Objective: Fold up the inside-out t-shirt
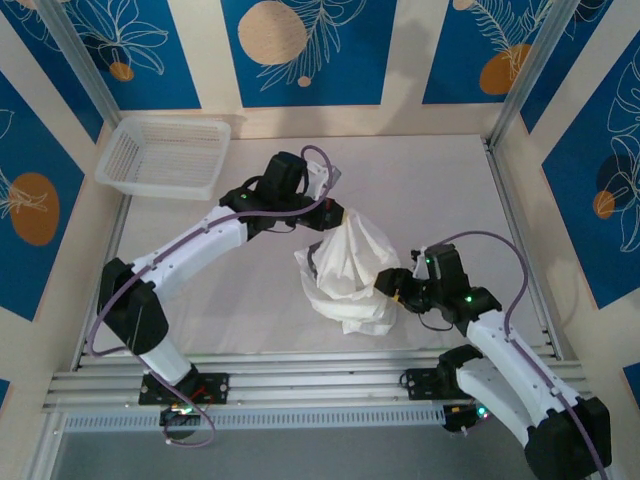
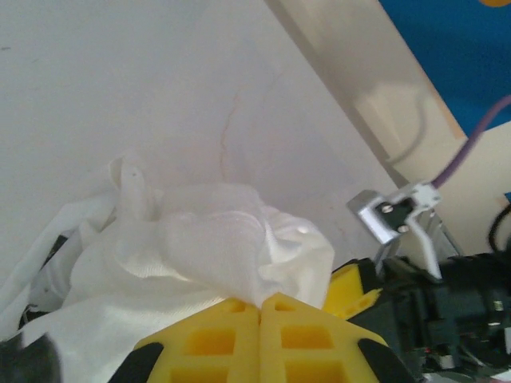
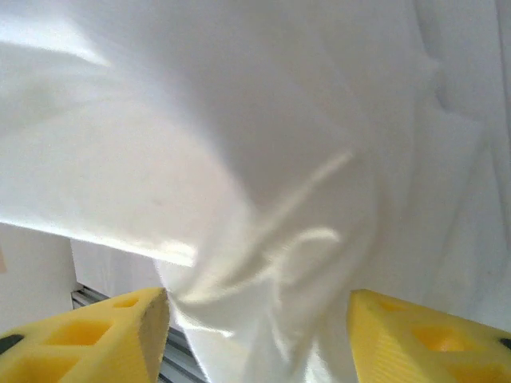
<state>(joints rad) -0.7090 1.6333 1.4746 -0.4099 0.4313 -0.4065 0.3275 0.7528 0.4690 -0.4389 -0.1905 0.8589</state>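
The inside-out t-shirt (image 1: 350, 268) is a white, wrinkled bundle in the middle of the table, drawn up to a peak at its far end. My left gripper (image 1: 331, 214) sits at that peak. In the left wrist view its yellow fingers (image 2: 231, 339) are pressed together, and the left gripper (image 2: 261, 307) is shut on a fold of the t-shirt (image 2: 200, 247). My right gripper (image 1: 393, 289) is at the bundle's right side. In the right wrist view the right gripper (image 3: 255, 323) is open, its yellow fingers (image 3: 120, 331) wide apart, with loose t-shirt cloth (image 3: 271, 207) hanging between them.
A white plastic mesh basket (image 1: 165, 155) stands at the far left corner of the table (image 1: 440, 190). Metal rails (image 1: 300, 385) run along the near edge, and upright frame posts (image 1: 520, 70) stand at the far corners.
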